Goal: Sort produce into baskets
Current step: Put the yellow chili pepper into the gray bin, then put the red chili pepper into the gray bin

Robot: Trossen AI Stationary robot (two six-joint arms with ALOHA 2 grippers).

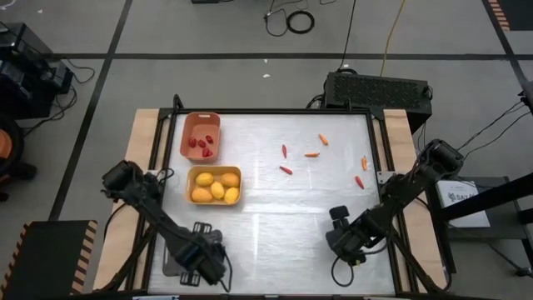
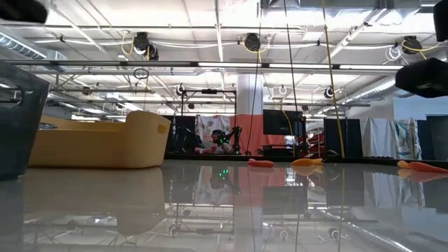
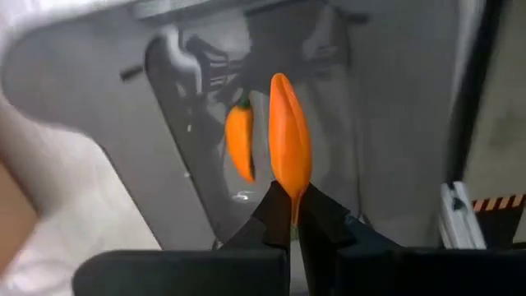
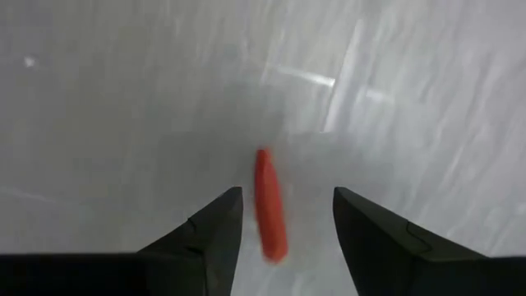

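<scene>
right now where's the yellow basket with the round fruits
In the high view the yellow basket sits on the table's left half, directly below the salmon-orange basket in the picture, with the left arm's shoulder to its left.

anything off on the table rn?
Nothing spilled or damaged. Berries sit in the orange tray, fruits in the yellow tray. Only loose bits: the unsorted sticks scattered across the far right of the table.

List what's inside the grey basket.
One orange stick lies inside the grey basket; the shut left gripper holds another orange piece over it. The arm covers the basket from above.
</scene>
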